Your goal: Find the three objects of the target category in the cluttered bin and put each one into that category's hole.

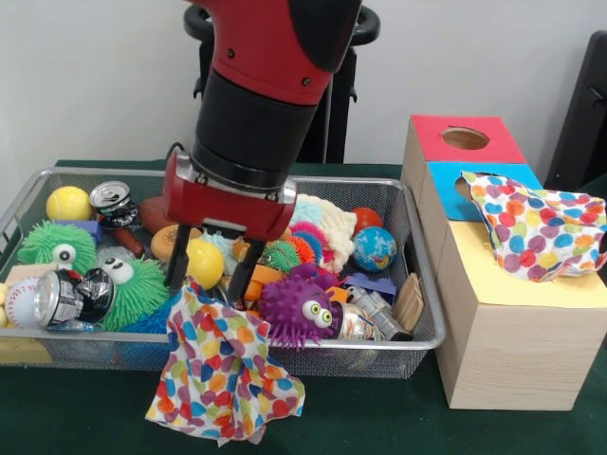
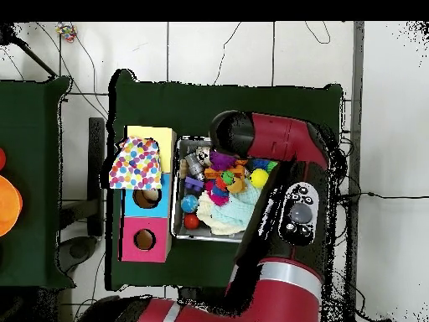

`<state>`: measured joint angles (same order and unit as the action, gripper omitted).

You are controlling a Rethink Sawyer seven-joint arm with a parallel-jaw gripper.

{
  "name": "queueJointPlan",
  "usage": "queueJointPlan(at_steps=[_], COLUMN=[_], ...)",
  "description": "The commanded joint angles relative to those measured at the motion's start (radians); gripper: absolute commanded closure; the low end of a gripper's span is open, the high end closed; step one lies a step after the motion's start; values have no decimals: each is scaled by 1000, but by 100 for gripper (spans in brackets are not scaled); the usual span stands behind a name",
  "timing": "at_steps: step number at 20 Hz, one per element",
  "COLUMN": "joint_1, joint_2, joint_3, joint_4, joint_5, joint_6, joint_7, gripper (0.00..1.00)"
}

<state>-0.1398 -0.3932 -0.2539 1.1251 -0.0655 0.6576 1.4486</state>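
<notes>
My gripper (image 1: 208,282) hangs over the front of the wire bin (image 1: 417,336). It is open at a white cloth with coloured dots (image 1: 223,370), which droops over the bin's front rim toward the table. A second dotted cloth (image 1: 536,227) (image 2: 136,163) lies on the wooden box, covering the edge of the blue section's hole (image 2: 149,198) and much of the yellow section (image 1: 512,280). The red section's hole (image 1: 465,138) (image 2: 144,239) is uncovered. In the overhead view my arm (image 2: 285,210) hides the gripper and the first cloth.
The bin is packed with toys: a purple spiky ball (image 1: 296,309), green fuzzy balls (image 1: 133,289), a yellow ball (image 1: 68,202), a globe ball (image 1: 375,248), crushed cans (image 1: 71,299), a baseball (image 1: 19,301). The box stands right of the bin.
</notes>
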Motion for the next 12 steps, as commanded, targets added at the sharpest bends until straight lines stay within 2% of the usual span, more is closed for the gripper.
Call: queueJointPlan(at_steps=[1,5,6,12], joint_1=[-33,-32,-32,-15], joint_2=[59,63,61,46], joint_3=[112,107,103,76], joint_4=[6,11,22,56], joint_5=[11,17,25,37], joint_6=[76,64,73,62], joint_7=[71,93,107,168], gripper=[0,0,100,100])
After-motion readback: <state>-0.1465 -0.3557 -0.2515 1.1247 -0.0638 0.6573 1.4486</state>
